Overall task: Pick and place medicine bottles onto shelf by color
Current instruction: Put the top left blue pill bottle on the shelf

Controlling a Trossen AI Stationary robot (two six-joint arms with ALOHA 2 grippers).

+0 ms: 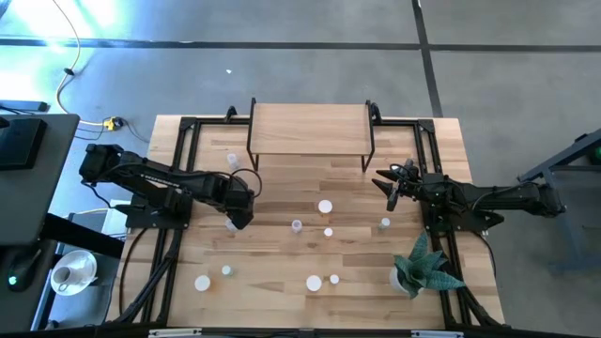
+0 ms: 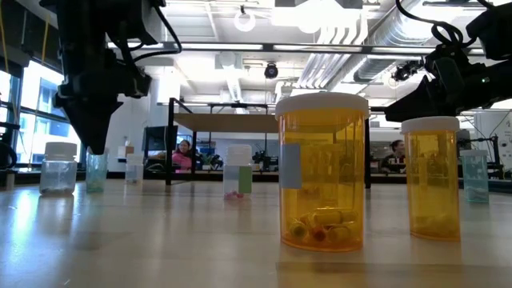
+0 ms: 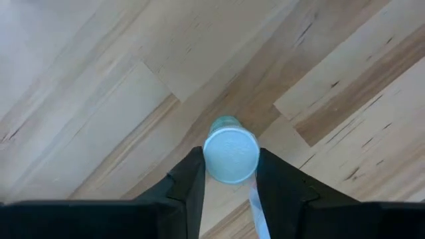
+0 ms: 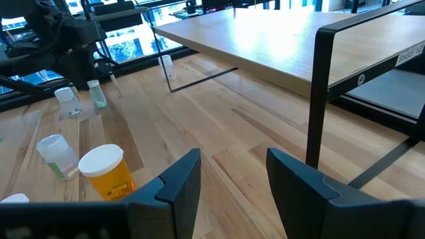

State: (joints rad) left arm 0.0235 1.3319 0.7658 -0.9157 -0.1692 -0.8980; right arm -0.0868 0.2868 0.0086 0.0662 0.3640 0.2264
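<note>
My left gripper (image 1: pixel 237 222) points down at the table's left-middle and is shut on a small pale green bottle with a white cap (image 3: pixel 230 154), which also shows in the low view (image 2: pixel 96 172). My right gripper (image 4: pixel 232 179) is open and empty above the table, by the front right leg of the shelf (image 1: pixel 310 130). The light-wood shelf stands on black legs at the far middle. Other bottles stand upright on the table: an orange one (image 4: pixel 106 172), a whitish one (image 4: pixel 56 154), two orange ones close to the low camera (image 2: pixel 322 172) (image 2: pixel 432 180), and several more (image 1: pixel 325 206) (image 1: pixel 297 225). My left gripper pinches the pale green bottle at its upper end (image 3: pixel 229 126), one finger (image 3: pixel 189 182) on each side of the white cap. The fingers come from above, pointing down. The bottle is upright, and in the low view its base (image 2: pixel 96 189) looks level with the tabletop.
A potted green plant (image 1: pixel 424 266) stands at the near right. A lone bottle (image 1: pixel 232 160) stands by the shelf's left front leg. More bottles stand along the near edge (image 1: pixel 202 282) (image 1: pixel 314 282). A white cup (image 1: pixel 64 275) sits off the table's left. People sit in the room behind (image 2: pixel 184 152).
</note>
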